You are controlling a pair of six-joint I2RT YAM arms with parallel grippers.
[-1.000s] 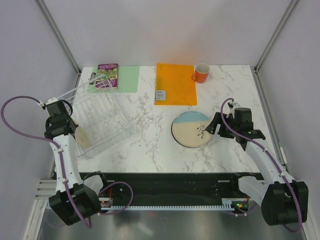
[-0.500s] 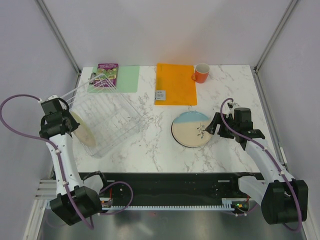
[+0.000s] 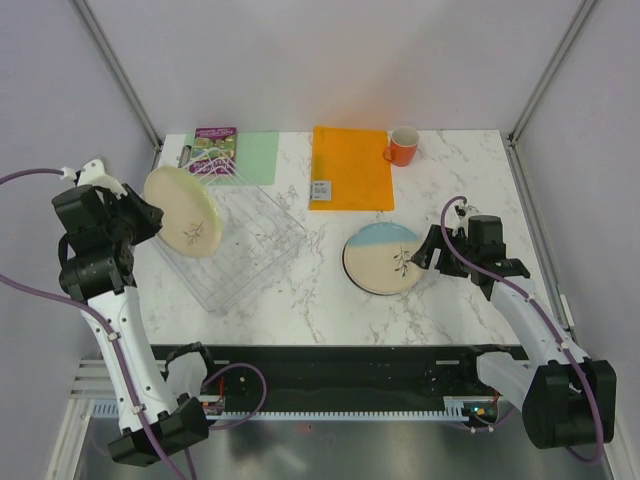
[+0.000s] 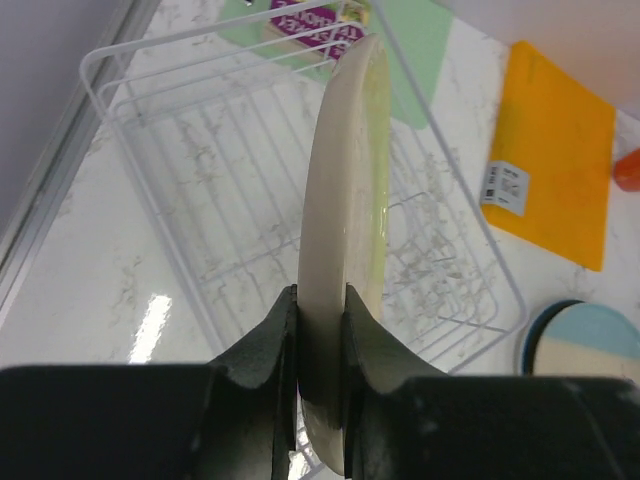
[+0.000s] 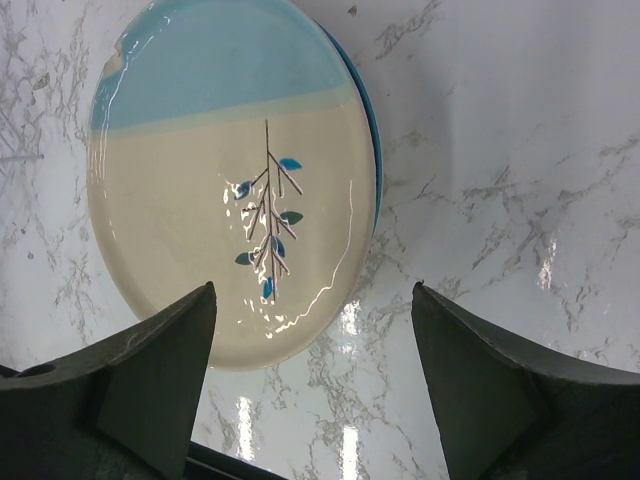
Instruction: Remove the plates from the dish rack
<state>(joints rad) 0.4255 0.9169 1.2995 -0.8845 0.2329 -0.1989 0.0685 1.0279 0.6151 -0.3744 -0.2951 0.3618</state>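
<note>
While left tool (image 4: 318, 300) clamps cream plate (image 4: 340, 180) — edge-on, pattern unreadable at wrist — right tool (image 5: 312, 295) gapes.

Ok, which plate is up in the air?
The cream plate with the dark sprig: the left gripper pinches its rim and holds it above the dish rack. The blue and beige plate lies flat on the table.

Lifts cream sprig plate (image 3: 183, 211) clear of dish rack (image 3: 250, 250): from low in near-left slot up to above rack's far-left end. Carries left gripper (image 3: 143, 215) higher and farther along with it, fingers clamped on plate's edge. Turns plate face right and upward, dark sprig now showing in top view. Shifts dish rack's near end slightly right.
</note>
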